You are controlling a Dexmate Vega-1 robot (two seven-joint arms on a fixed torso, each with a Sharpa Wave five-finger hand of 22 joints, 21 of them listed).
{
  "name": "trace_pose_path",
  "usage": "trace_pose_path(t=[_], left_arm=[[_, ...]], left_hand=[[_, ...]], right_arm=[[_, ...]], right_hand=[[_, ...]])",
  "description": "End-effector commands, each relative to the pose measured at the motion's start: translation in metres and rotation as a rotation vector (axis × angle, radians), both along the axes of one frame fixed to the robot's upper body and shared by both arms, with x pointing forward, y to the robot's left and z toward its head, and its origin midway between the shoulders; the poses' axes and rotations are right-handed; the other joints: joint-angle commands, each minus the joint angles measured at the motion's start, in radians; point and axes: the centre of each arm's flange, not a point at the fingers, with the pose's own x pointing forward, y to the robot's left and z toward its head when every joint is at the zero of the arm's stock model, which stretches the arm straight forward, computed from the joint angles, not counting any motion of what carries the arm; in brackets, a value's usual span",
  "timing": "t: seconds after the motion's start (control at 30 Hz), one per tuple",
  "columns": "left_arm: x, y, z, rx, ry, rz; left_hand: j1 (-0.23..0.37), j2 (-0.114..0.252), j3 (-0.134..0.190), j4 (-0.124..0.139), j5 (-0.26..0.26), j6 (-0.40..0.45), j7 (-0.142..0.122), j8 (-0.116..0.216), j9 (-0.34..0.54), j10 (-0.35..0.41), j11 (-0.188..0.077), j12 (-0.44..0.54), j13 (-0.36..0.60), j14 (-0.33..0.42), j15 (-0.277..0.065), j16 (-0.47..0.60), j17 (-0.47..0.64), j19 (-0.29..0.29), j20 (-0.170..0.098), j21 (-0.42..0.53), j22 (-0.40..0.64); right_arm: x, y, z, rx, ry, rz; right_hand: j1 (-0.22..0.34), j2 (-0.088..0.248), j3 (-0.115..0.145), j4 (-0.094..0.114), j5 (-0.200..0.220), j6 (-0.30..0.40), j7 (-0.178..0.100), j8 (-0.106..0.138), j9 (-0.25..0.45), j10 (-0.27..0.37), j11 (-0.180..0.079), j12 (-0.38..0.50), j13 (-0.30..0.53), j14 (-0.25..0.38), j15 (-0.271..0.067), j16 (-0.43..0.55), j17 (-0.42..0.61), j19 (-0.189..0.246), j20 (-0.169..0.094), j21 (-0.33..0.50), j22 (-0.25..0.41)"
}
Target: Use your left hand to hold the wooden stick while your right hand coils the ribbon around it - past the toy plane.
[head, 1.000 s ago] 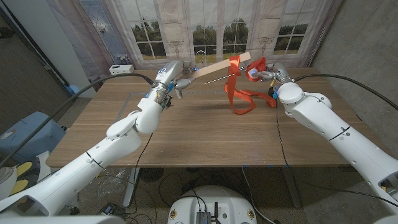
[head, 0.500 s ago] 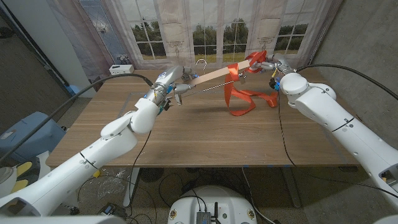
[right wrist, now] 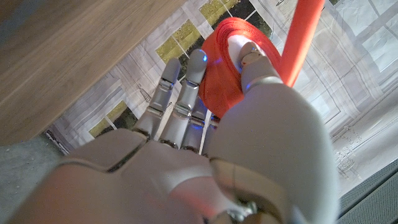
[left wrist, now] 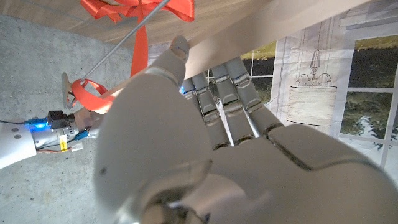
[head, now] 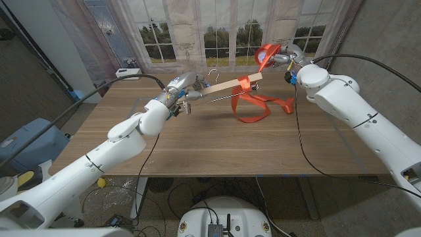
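The stick (head: 227, 87) hangs above the bench (head: 197, 141), tilted, its near end gripped in the fingers (left wrist: 227, 93) of the left hand (head: 186, 89). Orange ribbon (head: 253, 105) wraps it near the far end, and loose loops trail down onto the bench. The right hand (head: 281, 58) is raised beyond the stick's tip, fingers (right wrist: 186, 93) closed on a bunch of ribbon. A wire hook shows just behind the stick.
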Motion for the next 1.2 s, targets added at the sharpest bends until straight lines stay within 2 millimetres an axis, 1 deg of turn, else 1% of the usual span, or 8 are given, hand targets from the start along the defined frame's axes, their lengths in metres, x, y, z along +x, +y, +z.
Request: trace_pose_path(t=[0.03, 0.37, 0.5, 0.57, 0.7, 0.8, 1.0, 1.2], left_arm=[[0.011, -0.011, 0.009, 0.1, 0.042, 0.071], [0.019, -0.023, 0.018, 0.19, 0.038, 0.127], [0.024, -0.026, 0.021, 0.208, 0.05, 0.128], [0.026, -0.027, 0.021, 0.215, 0.054, 0.132], [0.029, -0.029, 0.023, 0.229, 0.065, 0.141], [0.032, -0.03, 0.023, 0.239, 0.071, 0.15], [0.037, -0.03, 0.024, 0.251, 0.07, 0.17], [0.044, -0.03, 0.027, 0.253, 0.055, 0.188]], left_hand=[[0.014, 0.023, 0.086, 0.02, 0.027, 0.022, -0.009, 0.0, 0.088, 0.03, -0.022, -0.005, 0.006, 0.117, -0.225, 0.001, 0.003, -0.004, -0.071, 0.01, 0.003], [0.014, 0.022, 0.089, 0.019, 0.027, 0.022, -0.01, -0.004, 0.092, 0.032, -0.023, -0.01, 0.008, 0.116, -0.225, -0.001, 0.007, -0.007, -0.07, 0.013, 0.003], [0.014, 0.022, 0.09, 0.02, 0.027, 0.023, -0.009, -0.005, 0.092, 0.031, -0.021, -0.011, 0.01, 0.116, -0.224, -0.002, 0.008, -0.008, -0.07, 0.014, 0.003], [0.013, 0.022, 0.09, 0.02, 0.027, 0.025, -0.009, -0.006, 0.092, 0.032, -0.026, -0.012, 0.009, 0.116, -0.223, -0.002, 0.009, -0.009, -0.07, 0.015, 0.003], [0.013, 0.022, 0.091, 0.02, 0.027, 0.025, -0.009, -0.008, 0.093, 0.032, -0.023, -0.013, 0.013, 0.118, -0.223, -0.003, 0.01, -0.01, -0.07, 0.017, 0.003], [0.013, 0.021, 0.091, 0.02, 0.027, 0.025, -0.01, -0.009, 0.094, 0.03, -0.022, -0.015, 0.014, 0.116, -0.223, -0.004, 0.011, -0.011, -0.07, 0.017, 0.003], [0.013, 0.021, 0.093, 0.02, 0.027, 0.024, -0.009, -0.011, 0.095, 0.033, -0.02, -0.017, 0.014, 0.116, -0.223, -0.005, 0.013, -0.013, -0.07, 0.019, 0.003], [0.013, 0.02, 0.094, 0.019, 0.028, 0.025, -0.01, -0.014, 0.096, 0.034, -0.024, -0.018, 0.016, 0.117, -0.225, -0.006, 0.015, -0.015, -0.07, 0.021, 0.003]], right_arm=[[-0.005, 0.012, 0.023, -0.044, -0.018, 0.029], [-0.007, 0.023, 0.034, -0.07, -0.034, 0.054], [-0.009, 0.03, 0.04, -0.089, -0.048, 0.06], [-0.009, 0.034, 0.043, -0.101, -0.055, 0.066], [-0.011, 0.04, 0.048, -0.116, -0.072, 0.078], [-0.013, 0.044, 0.051, -0.122, -0.084, 0.086], [-0.022, 0.05, 0.057, -0.146, -0.121, 0.101], [-0.04, 0.056, 0.06, -0.161, -0.169, 0.108]], right_hand=[[0.0, 0.048, 0.041, 0.029, 0.001, 0.229, 0.079, 0.006, 0.039, 0.26, -0.008, 0.296, 0.178, -0.008, -0.009, 0.0, 0.001, -0.002, -0.002, 0.009, 0.001], [0.0, 0.048, 0.042, 0.028, 0.0, 0.23, 0.082, 0.005, 0.041, 0.262, -0.008, 0.297, 0.177, -0.008, -0.011, 0.002, 0.002, -0.001, -0.002, 0.015, 0.001], [0.0, 0.047, 0.043, 0.027, -0.001, 0.231, 0.082, 0.005, 0.041, 0.262, -0.009, 0.298, 0.177, -0.006, -0.009, 0.001, 0.0, -0.002, -0.002, 0.018, 0.0], [-0.001, 0.047, 0.043, 0.028, -0.001, 0.231, 0.082, 0.004, 0.041, 0.261, -0.008, 0.298, 0.177, -0.006, -0.012, 0.002, 0.001, -0.003, -0.002, 0.019, 0.0], [-0.001, 0.048, 0.043, 0.028, -0.002, 0.232, 0.082, 0.005, 0.043, 0.259, -0.009, 0.3, 0.181, -0.006, -0.008, 0.002, 0.0, -0.003, -0.003, 0.022, 0.0], [-0.002, 0.048, 0.043, 0.029, -0.002, 0.232, 0.081, 0.004, 0.044, 0.261, -0.009, 0.299, 0.179, -0.006, -0.012, 0.002, -0.001, -0.003, -0.003, 0.024, 0.0], [-0.003, 0.046, 0.046, 0.028, -0.002, 0.232, 0.081, 0.003, 0.043, 0.261, -0.009, 0.298, 0.177, -0.004, -0.014, -0.001, -0.001, -0.005, -0.002, 0.027, 0.0], [-0.004, 0.045, 0.047, 0.028, -0.002, 0.233, 0.081, 0.002, 0.043, 0.261, -0.01, 0.3, 0.178, -0.004, -0.011, -0.002, -0.001, -0.005, -0.002, 0.031, -0.001]])
